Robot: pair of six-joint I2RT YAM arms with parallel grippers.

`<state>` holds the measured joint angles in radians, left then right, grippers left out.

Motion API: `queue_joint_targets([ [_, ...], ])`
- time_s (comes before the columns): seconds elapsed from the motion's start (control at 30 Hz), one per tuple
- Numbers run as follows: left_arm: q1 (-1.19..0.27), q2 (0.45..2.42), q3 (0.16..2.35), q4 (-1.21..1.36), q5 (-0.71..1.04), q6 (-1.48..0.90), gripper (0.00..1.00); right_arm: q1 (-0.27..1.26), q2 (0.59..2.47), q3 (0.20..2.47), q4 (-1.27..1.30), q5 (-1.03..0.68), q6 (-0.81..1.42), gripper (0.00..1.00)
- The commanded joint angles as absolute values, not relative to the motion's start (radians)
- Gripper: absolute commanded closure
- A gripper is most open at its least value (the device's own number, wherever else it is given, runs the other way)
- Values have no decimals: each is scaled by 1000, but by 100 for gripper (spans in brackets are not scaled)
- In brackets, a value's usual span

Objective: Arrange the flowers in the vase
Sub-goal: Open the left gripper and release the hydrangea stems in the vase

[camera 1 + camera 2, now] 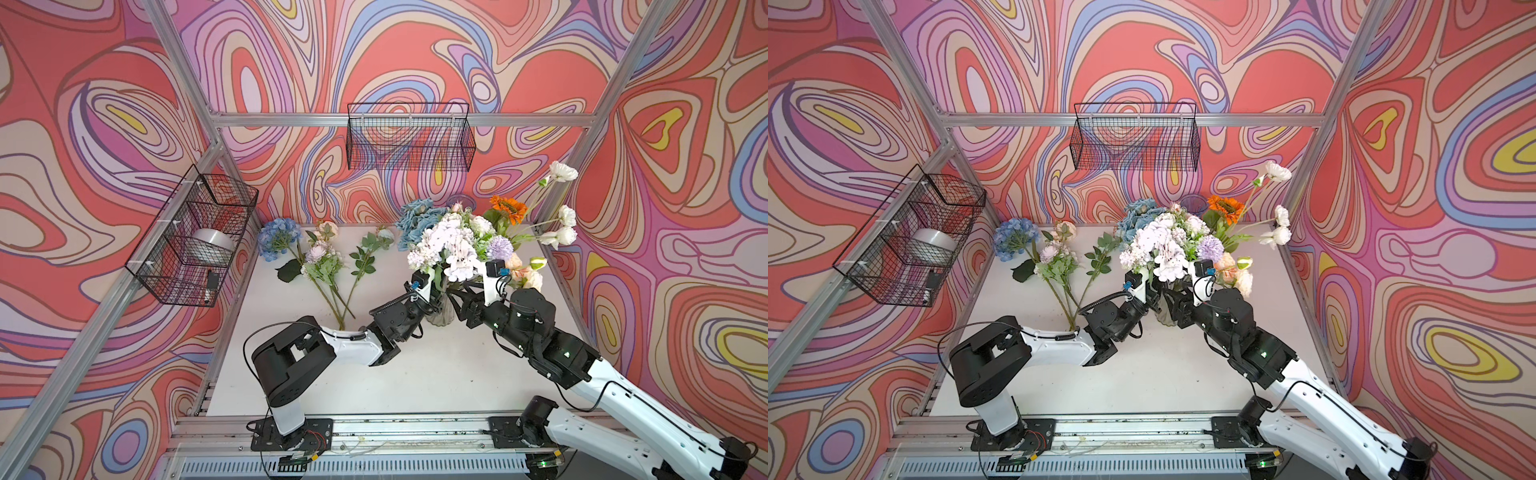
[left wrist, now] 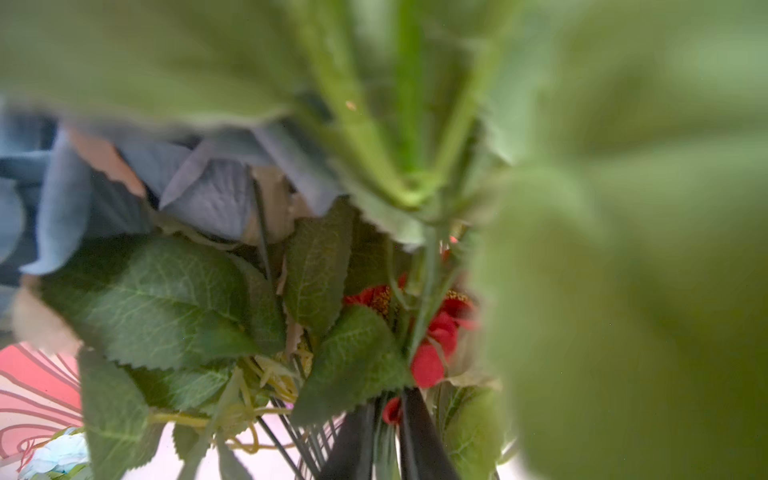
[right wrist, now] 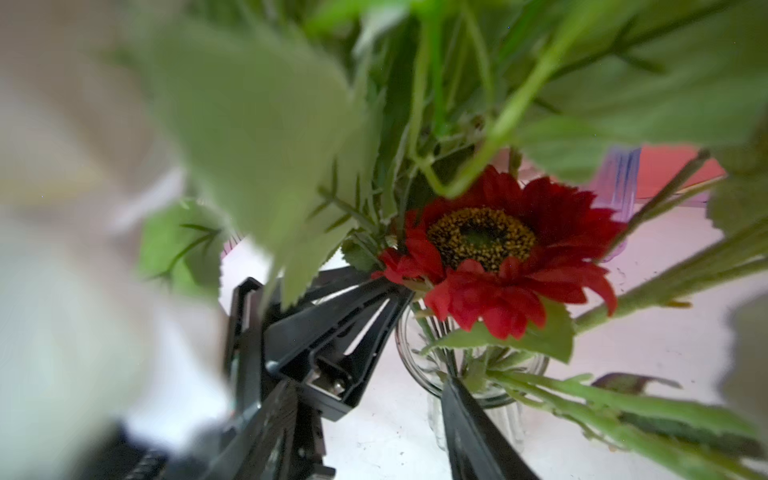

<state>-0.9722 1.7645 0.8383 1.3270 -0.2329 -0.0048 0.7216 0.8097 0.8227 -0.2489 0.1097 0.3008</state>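
A clear ribbed glass vase (image 1: 437, 319) holds mixed artificial flowers (image 1: 455, 245). At its rim the left gripper (image 3: 403, 295) is pressed together; the right gripper (image 3: 371, 381) stands spread beside it.

Both top views: bright, even, diffuse light; faint shadows on the white table (image 1: 436, 382); corners stretched. Wrist views: near leaves (image 2: 623, 249) heavily blurred, red bloom (image 3: 482, 241) sharp.

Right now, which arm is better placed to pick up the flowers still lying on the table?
Probably left. The loose flowers lie on the left arm's side, stem ends beside its forearm; the right arm would have to reach past the vase.
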Motion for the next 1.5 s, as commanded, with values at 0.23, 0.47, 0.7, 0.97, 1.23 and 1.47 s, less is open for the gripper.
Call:
queue_joint_targets([
  [0.23,-972,1787,871,1367,-249,-8,92,725,882,862,-50,107,297,47],
  [0.47,-972,1778,830,1368,-256,2,90,726,973,897,14,199,232,56],
  [0.7,-972,1776,821,1366,-252,3,90,726,1021,871,171,244,161,61],
  [0.97,-972,1739,788,1365,-252,-14,72,726,1091,884,196,174,97,99],
  [1.23,-972,1515,574,1340,-262,-151,26,727,1084,890,181,102,74,100],
  [1.47,-971,1323,492,1060,-285,-176,10,736,1136,948,112,76,27,100],
])
